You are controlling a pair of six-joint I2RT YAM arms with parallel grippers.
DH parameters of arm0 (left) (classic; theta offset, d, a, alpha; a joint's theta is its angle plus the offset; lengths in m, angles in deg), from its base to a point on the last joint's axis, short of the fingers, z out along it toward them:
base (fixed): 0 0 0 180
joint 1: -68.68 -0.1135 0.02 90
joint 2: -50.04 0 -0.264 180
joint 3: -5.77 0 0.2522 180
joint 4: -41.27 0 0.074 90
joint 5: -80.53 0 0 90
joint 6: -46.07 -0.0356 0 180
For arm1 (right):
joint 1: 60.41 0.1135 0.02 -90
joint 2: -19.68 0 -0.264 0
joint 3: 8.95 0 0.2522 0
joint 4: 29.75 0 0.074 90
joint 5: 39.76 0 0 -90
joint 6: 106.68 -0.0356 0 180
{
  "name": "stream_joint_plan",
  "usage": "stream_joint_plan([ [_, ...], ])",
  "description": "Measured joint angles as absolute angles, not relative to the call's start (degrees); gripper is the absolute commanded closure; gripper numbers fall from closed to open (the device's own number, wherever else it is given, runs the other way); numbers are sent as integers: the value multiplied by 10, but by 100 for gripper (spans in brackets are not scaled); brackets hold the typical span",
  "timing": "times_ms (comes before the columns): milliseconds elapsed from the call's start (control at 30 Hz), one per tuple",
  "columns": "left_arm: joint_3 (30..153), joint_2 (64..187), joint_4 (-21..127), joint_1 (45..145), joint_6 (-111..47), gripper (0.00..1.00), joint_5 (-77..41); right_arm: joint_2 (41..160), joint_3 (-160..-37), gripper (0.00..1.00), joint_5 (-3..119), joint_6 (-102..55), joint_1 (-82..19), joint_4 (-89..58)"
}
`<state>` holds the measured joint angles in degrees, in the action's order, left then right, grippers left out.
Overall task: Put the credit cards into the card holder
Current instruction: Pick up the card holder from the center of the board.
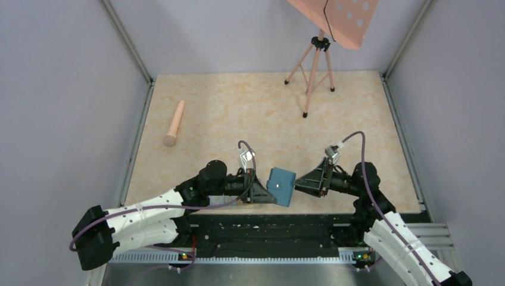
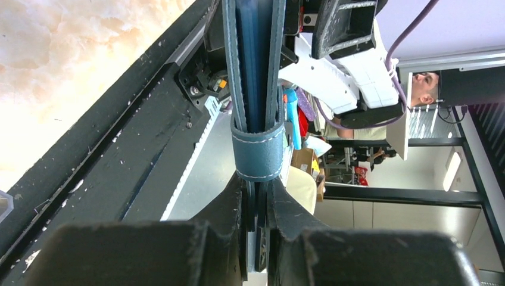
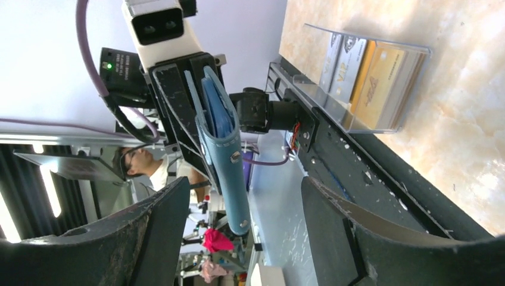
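Observation:
The teal card holder (image 1: 281,186) is held off the table near the front edge, pinched by my left gripper (image 1: 264,193), which is shut on it. In the left wrist view the card holder (image 2: 257,89) stands edge-on, folded, with its tab wrapped over the edge just beyond my left gripper (image 2: 257,205). My right gripper (image 1: 299,183) is open at the holder's right side. In the right wrist view the holder's spine end (image 3: 229,173) hangs between the open fingers of my right gripper (image 3: 245,182), untouched. The credit cards (image 3: 381,83), yellow-orange and pale, stand in a clear plastic box (image 3: 315,95) on the table.
A pink tripod (image 1: 312,65) carrying a pink board (image 1: 336,18) stands at the back right. A pink cylinder (image 1: 174,123) lies at the left. A black rail (image 1: 262,229) runs along the near edge. Grey walls enclose the table.

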<state>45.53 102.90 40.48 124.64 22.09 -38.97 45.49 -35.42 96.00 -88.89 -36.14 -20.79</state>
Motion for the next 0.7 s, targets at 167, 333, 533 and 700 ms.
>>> stream_joint_plan([
  [167,452,1032,404,1251,222,100,-397,484,-351,40,977,-914,-361,-275],
  [333,452,1050,392,1261,225,100,-401,505,-347,50,989,-932,-361,-329],
  [533,452,1061,381,1270,227,100,-403,515,-335,56,1001,-941,-361,-353],
  [700,452,1072,374,1278,228,100,-407,513,-323,57,1011,-946,-361,-362],
])
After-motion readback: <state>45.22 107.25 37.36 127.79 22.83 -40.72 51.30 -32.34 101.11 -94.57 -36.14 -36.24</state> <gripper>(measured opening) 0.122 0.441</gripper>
